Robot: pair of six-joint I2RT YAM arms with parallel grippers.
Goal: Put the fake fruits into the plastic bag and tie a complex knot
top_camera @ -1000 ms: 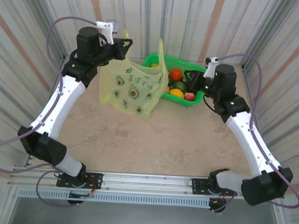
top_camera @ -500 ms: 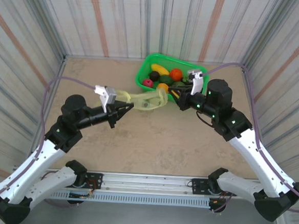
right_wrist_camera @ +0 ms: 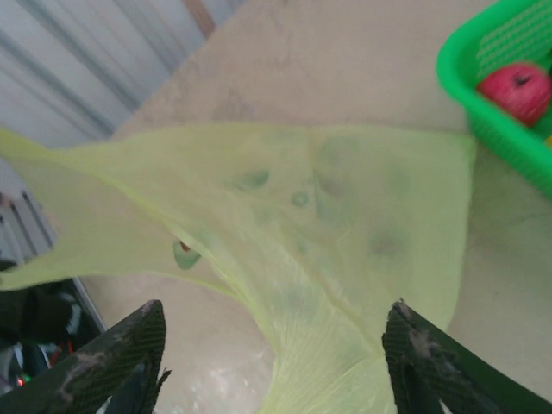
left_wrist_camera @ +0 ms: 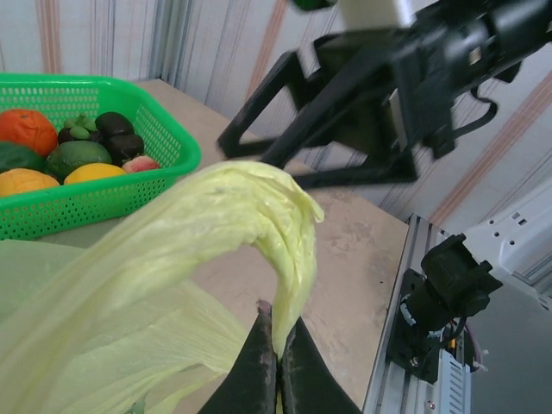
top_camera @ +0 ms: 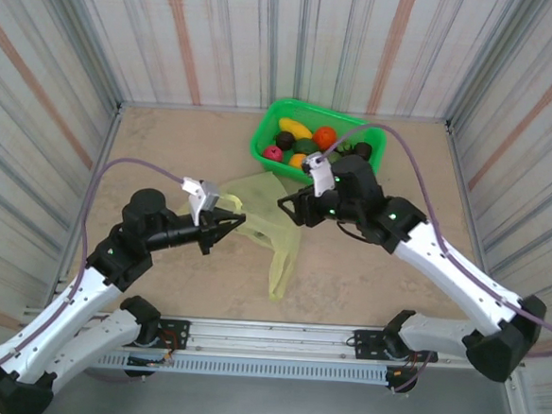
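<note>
The plastic bag (top_camera: 267, 227), thin yellow-green with avocado prints, lies slack on the table and trails toward the near edge. My left gripper (top_camera: 240, 222) is shut on one bunched handle strip (left_wrist_camera: 289, 233), which arches up from the fingertips (left_wrist_camera: 278, 332). My right gripper (top_camera: 288, 208) hovers just over the bag, open, the film (right_wrist_camera: 345, 224) spread below its wide-apart fingers (right_wrist_camera: 116, 362) and untouched by them. The fake fruits (top_camera: 311, 141) sit in the green basket (top_camera: 262, 142): orange (left_wrist_camera: 26, 129), avocado (left_wrist_camera: 82, 157), a red one (right_wrist_camera: 516, 90). The knot is out of view.
The green basket (left_wrist_camera: 103, 194) stands at the back centre against the corrugated wall, just behind the right arm (top_camera: 442, 266). Walls close in on three sides. The aluminium rail (top_camera: 267, 339) with both arm bases runs along the near edge.
The left arm came down from the back wall to the table's middle with the bag. The right gripper opened and moved left, and the bag, which was stretched between both, sagged onto the table.
</note>
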